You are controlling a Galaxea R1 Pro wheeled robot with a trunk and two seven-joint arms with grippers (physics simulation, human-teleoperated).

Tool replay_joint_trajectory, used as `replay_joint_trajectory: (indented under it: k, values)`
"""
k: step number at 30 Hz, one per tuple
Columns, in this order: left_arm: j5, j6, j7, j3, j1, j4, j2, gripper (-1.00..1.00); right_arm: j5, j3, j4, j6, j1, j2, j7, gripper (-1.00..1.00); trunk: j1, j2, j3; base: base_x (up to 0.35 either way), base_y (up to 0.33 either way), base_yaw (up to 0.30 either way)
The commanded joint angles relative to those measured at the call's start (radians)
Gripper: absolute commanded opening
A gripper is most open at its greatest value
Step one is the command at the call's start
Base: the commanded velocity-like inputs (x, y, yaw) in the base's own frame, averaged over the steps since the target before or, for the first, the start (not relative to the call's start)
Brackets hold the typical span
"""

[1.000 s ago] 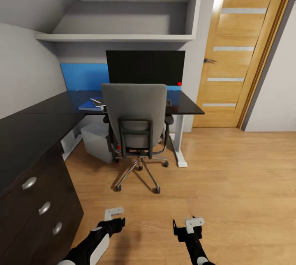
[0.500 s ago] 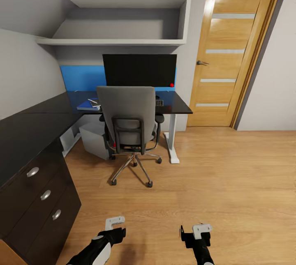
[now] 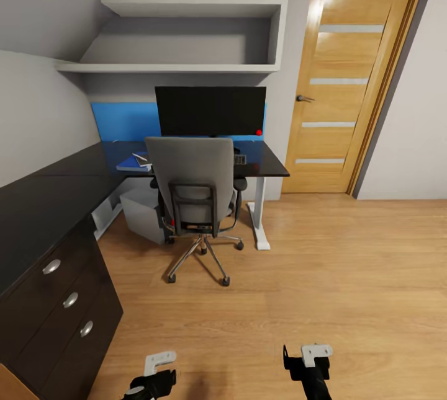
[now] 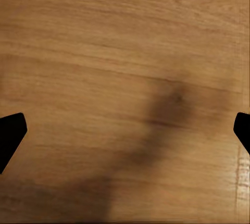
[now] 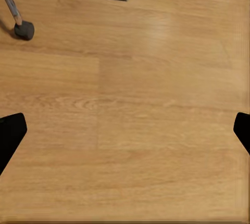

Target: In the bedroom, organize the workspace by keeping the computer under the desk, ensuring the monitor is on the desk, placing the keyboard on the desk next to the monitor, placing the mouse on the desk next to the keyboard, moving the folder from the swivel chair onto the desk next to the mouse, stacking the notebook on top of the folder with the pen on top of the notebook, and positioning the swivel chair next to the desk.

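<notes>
1. the left gripper [image 3: 152,370] and right gripper [image 3: 305,358] hang low over the bare floor [image 3: 347,276], both spread wide with nothing between the fingers; each wrist view has dark fingertips at the picture's edges and planks between.
2. in the last second the whole head view has drawn back: the chair [image 3: 194,192] and counter [image 3: 37,201] sit farther off and the grippers show lower in frame. that is the camera and base moving, not the things.
3. i judge this a backing away from a workspace close to finished: the chair is tucked at the counter, the monitor [image 3: 210,110] stands on it, and the folder [image 3: 130,164] lies left of the chair with the notebook [image 3: 143,157] on top.
4. the computer [image 3: 144,214] sits under the counter, half hidden by the chair.
5. the chair back hides most of the keyboard [image 3: 239,157]; mouse and pen are too small to make out.
</notes>
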Motion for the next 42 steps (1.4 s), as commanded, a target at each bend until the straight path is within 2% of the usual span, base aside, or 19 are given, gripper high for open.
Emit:
replay_joint_trajectory:
  k: [1, 8, 12, 20, 26, 27, 33, 36, 42]
  values:
    - [0.009, -0.017, 0.004, -0.009, -0.001, 0.015, 0.000, 1.00, -0.001, 0.008, 0.002, -0.001, 0.001, 0.000, -0.006, 1.00, -0.004, 0.007, 0.002, -0.001, -0.001, 0.000]
    - [0.010, -0.122, 0.003, -0.008, 0.000, 0.093, 0.005, 1.00, -0.002, 0.008, 0.002, -0.003, 0.011, -0.001, -0.006, 1.00, -0.031, 0.056, 0.024, 0.000, 0.000, 0.000]
    - [0.011, -0.140, 0.002, -0.008, 0.011, 0.102, 0.018, 1.00, -0.002, 0.007, 0.002, -0.009, 0.031, -0.001, -0.006, 1.00, -0.046, 0.084, 0.037, 0.000, 0.000, 0.000]
    - [0.011, -0.173, 0.003, -0.008, 0.058, 0.105, 0.034, 1.00, -0.002, 0.008, 0.002, -0.108, 0.081, -0.014, -0.008, 1.00, -0.077, 0.140, 0.062, 0.000, 0.000, 0.000]
    - [0.011, -0.274, 0.007, -0.008, 0.106, 0.106, 0.035, 1.00, -0.002, 0.007, 0.002, -0.163, 0.125, -0.024, -0.009, 1.00, -0.100, 0.182, 0.081, 0.000, 0.000, 0.000]
    - [0.011, -0.338, 0.009, -0.008, 0.148, 0.106, 0.036, 1.00, -0.002, 0.007, 0.002, -0.202, 0.163, -0.033, -0.009, 1.00, -0.104, 0.189, 0.084, 0.000, 0.000, 0.000]
    - [0.015, -0.363, 0.007, -0.007, 0.201, 0.106, 0.060, 1.00, -0.002, 0.007, 0.002, -0.272, 0.222, -0.036, -0.009, 1.00, -0.127, 0.231, 0.103, 0.000, 0.000, 0.000]
    - [0.029, -0.371, 0.004, -0.007, 0.221, 0.106, 0.067, 1.00, -0.002, 0.007, 0.004, -0.288, 0.244, -0.037, -0.009, 1.00, -0.138, 0.252, 0.112, 0.000, 0.000, 0.000]
    - [0.090, -0.428, 0.000, -0.006, 0.274, 0.106, 0.083, 1.00, -0.002, 0.008, 0.006, -0.297, 0.273, -0.037, -0.009, 1.00, -0.161, 0.294, 0.131, 0.000, 0.000, 0.000]
